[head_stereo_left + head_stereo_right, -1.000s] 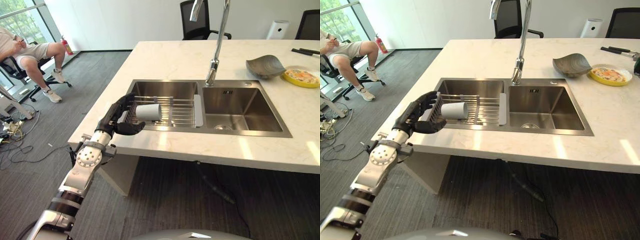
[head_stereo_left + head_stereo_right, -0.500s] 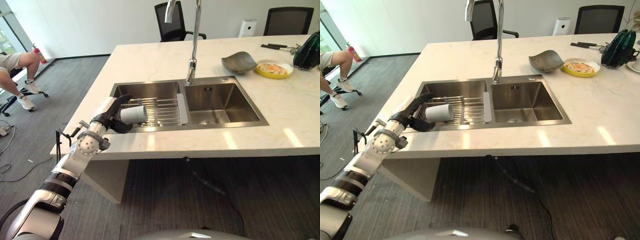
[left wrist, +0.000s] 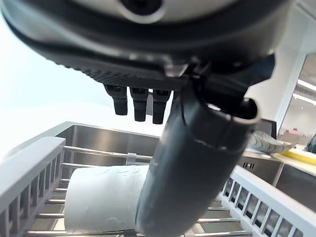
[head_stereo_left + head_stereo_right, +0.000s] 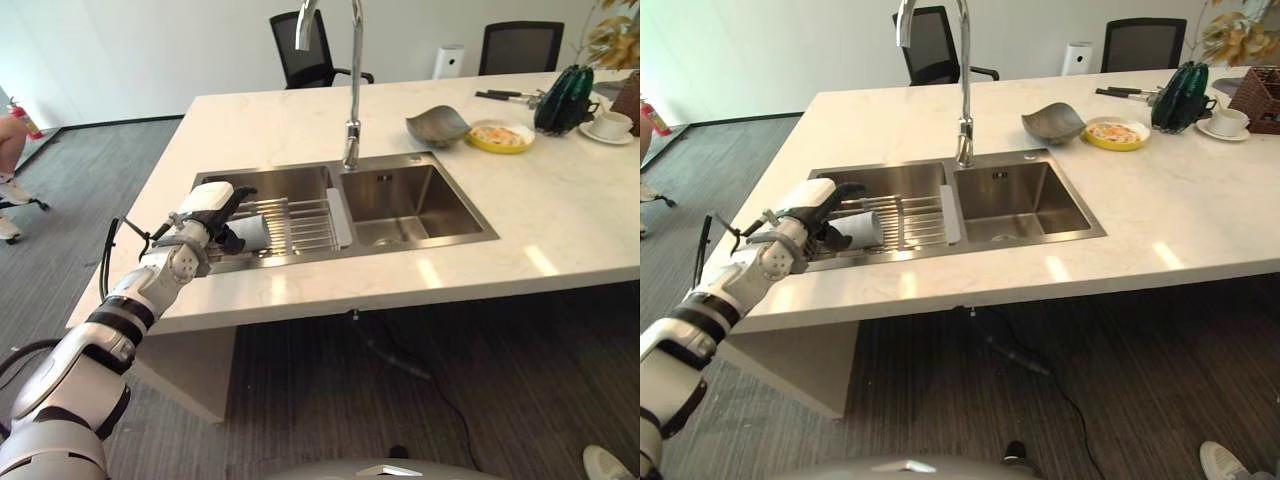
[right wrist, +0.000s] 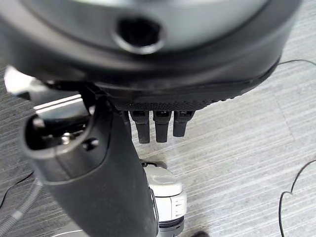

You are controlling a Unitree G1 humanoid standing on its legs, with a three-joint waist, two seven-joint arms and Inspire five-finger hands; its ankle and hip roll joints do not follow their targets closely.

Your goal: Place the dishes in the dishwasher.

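A white cup (image 4: 256, 232) lies on its side on the wire rack (image 4: 310, 226) across the left basin of the steel sink (image 4: 420, 205). My left hand (image 4: 207, 214) is at the rack's left end, right against the cup. In the left wrist view the cup (image 3: 101, 200) lies just past the thumb (image 3: 192, 163), which crosses in front of it, while the fingers (image 3: 138, 104) stay straight above it, not closed on it. My right hand (image 5: 148, 54) hangs open over the grey floor. A grey bowl (image 4: 437, 126) and a yellow plate (image 4: 498, 135) sit on the counter behind the sink.
A tall faucet (image 4: 352, 90) rises between the basins. At the counter's far right stand a dark green object (image 4: 562, 97) and a cup on a saucer (image 4: 612, 124). Two black chairs (image 4: 300, 55) stand beyond the counter. A seated person's leg (image 4: 10, 115) shows at far left.
The camera has swung to the right, bringing more of the counter's right end into view. My left hand has closed in on the cup's left side over the rack.
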